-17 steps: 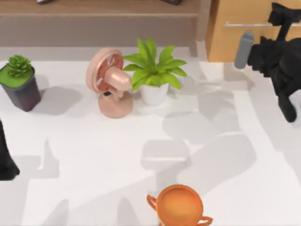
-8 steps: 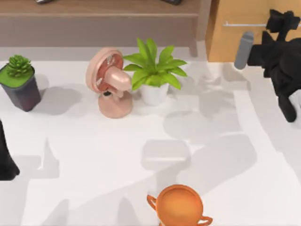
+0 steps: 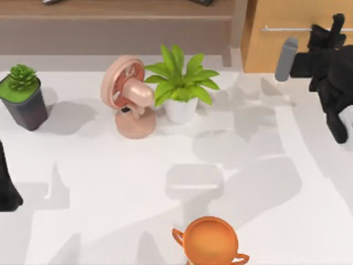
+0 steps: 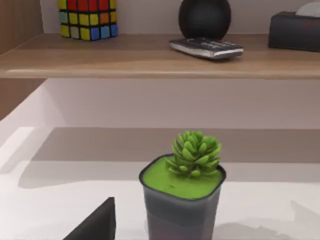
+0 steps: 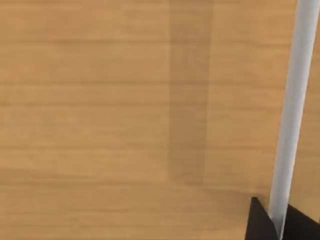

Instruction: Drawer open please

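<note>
The drawer stands at the table's back right, a light orange-brown wooden front with a thin silver bar handle. It looks pushed in. My right gripper is up against the middle part of that handle. In the right wrist view the wood front is very near. The handle runs between two black fingertips that sit tight on both sides of it. My left arm is parked at the table's left edge.
A pink fan and a leafy plant in a white pot stand mid-back. A succulent in a dark pot is at the left, an orange cup at the front. The shelf carries a colour cube and a remote.
My right gripper has moved only a little, at the drawer's handle. The drawer front has not shifted. The left arm is still.
</note>
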